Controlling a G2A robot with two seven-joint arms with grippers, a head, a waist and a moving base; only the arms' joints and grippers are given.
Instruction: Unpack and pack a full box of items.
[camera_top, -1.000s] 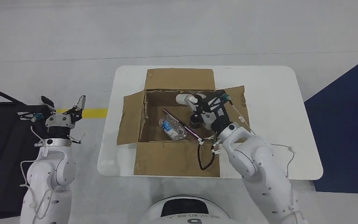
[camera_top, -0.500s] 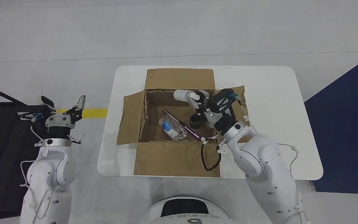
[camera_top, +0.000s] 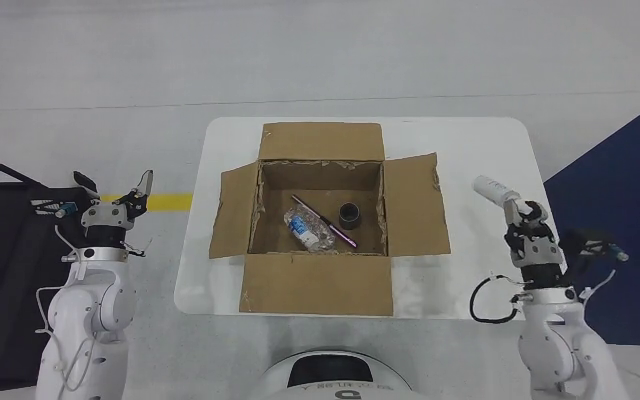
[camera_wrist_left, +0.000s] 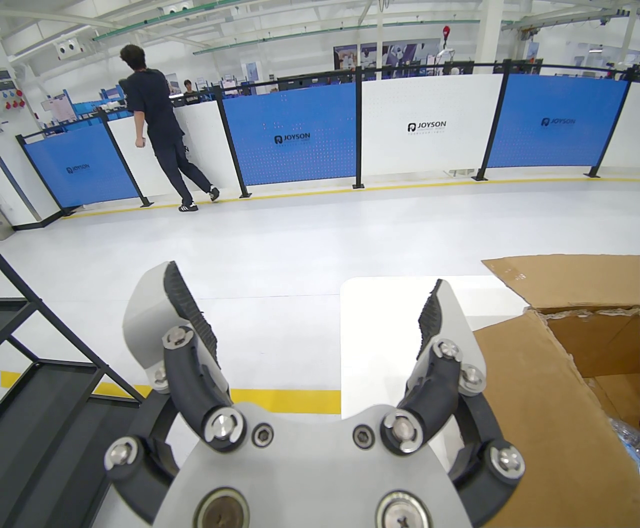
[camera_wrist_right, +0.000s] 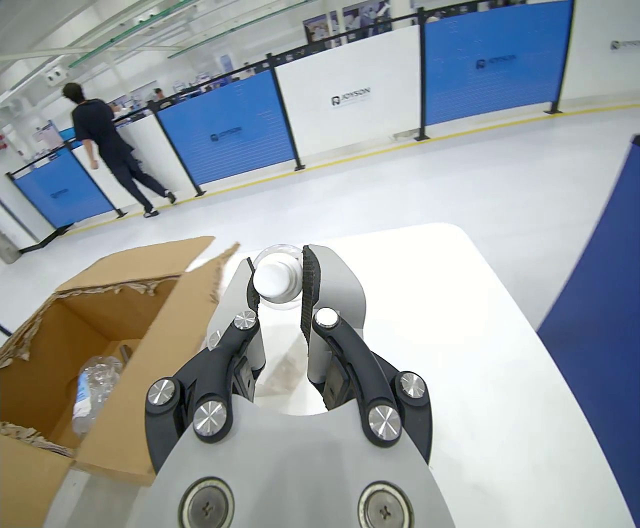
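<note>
I'm gripping a white bottle (camera_top: 492, 188) in the right tool (camera_top: 522, 212) over the desk (camera_top: 480, 150); left tool's (camera_top: 115, 183) sitting wide open.

Open cardboard box (camera_top: 320, 141) on white table (camera_top: 480, 150)

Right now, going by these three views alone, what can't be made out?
1. White bottle: in the right wrist view its body is hidden behind its own cap and the right end effector gripping it.
2. Black round item in the box: in the top view it is too small to identify.
3. Box interior: in the left wrist view it is cut off by the picture's edge and screened by the near flap.
</note>
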